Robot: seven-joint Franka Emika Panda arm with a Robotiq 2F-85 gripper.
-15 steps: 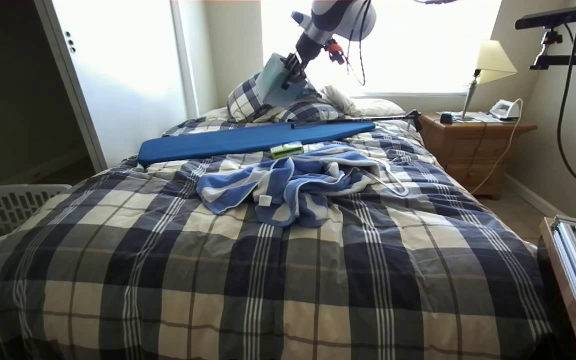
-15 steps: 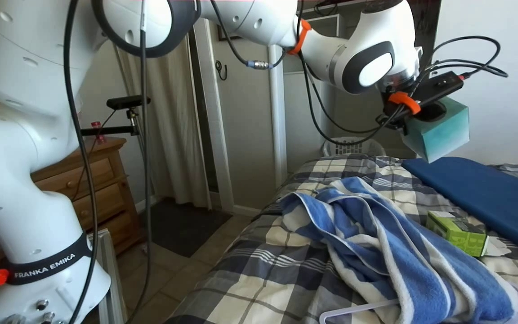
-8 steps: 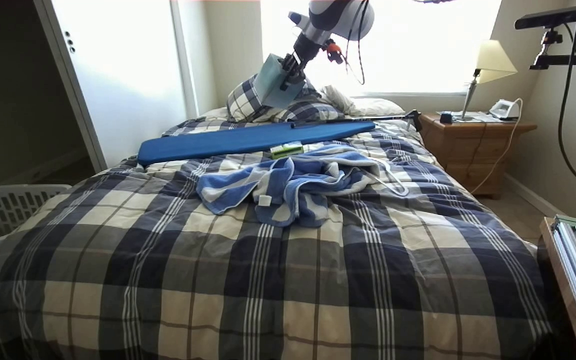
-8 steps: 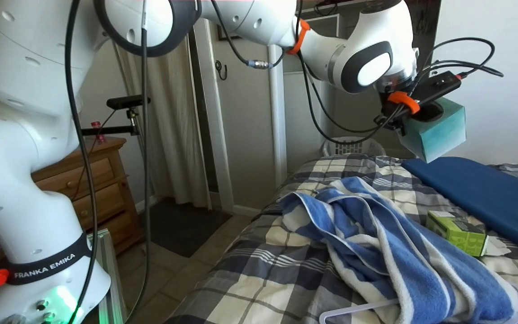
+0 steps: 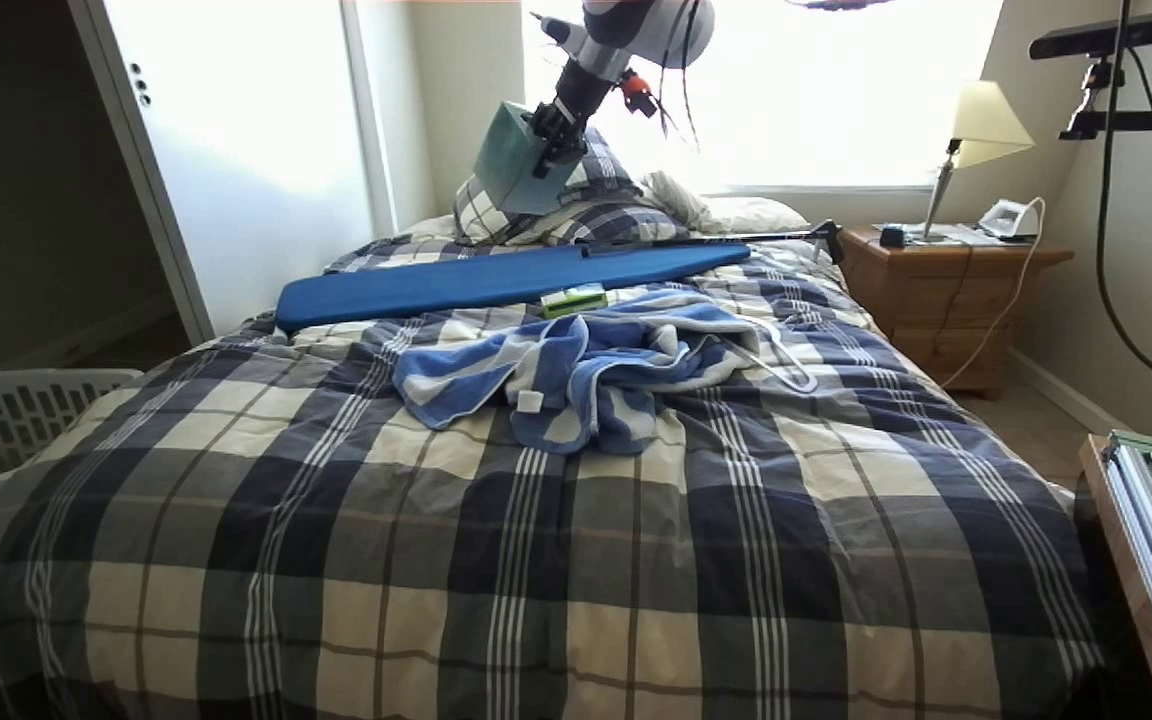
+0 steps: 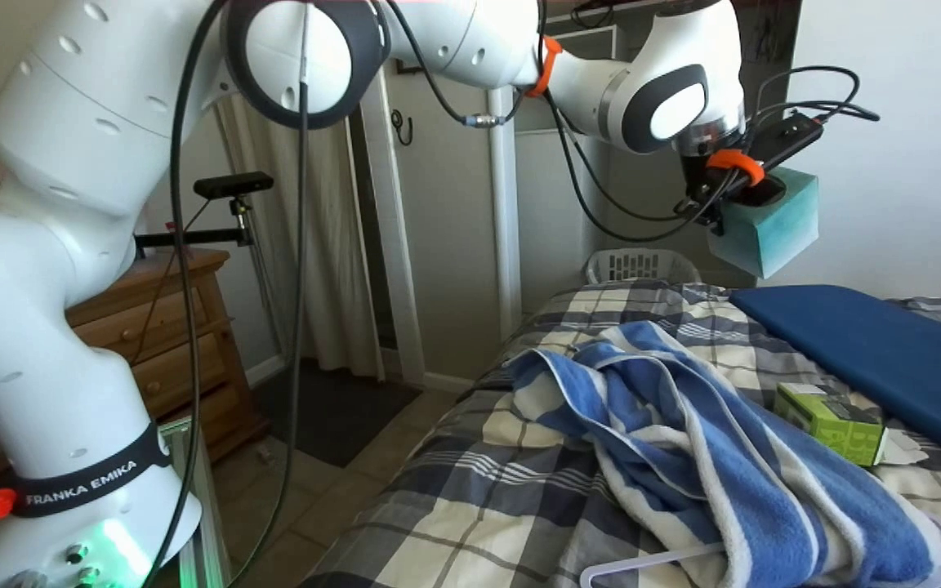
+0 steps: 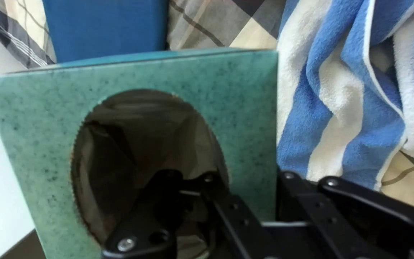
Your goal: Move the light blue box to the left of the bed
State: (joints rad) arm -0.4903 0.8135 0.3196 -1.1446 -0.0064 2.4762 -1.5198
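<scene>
Tilted and up in the air, the light blue cardboard box point(image 6: 773, 229) with its oval opening hangs higher than the wide bed point(image 5: 586, 560), covered in navy, grey and cream plaid. The black two-fingered gripper point(image 7: 248, 180) has it by one wall: one finger down inside that dark opening, the other along the outside, the jaws drawn in on the cardboard between them. Up above, the jointed white robot arm point(image 6: 470, 49) reaches across. Is the box over the bed or just past its edge? Hard to judge from these angles. In an exterior view it shows in front of the plaid pillows point(image 5: 616, 224). Lower down, the long blue ironing board point(image 5: 456, 285) lies flat across the bed, with the small bright green carton point(image 6: 830, 425) near it. Right beside that carton, the crumpled blue-and-white striped towel point(image 6: 683, 425) sprawls in a heap, a pale plastic hanger point(image 6: 650, 562) poking out from under it. Down at one side of the bed stands the white plastic laundry basket point(image 5: 36, 378); over on the opposite side, the cream-shaded lamp point(image 5: 981, 125) on its wooden nightstand point(image 5: 946, 295).
</scene>
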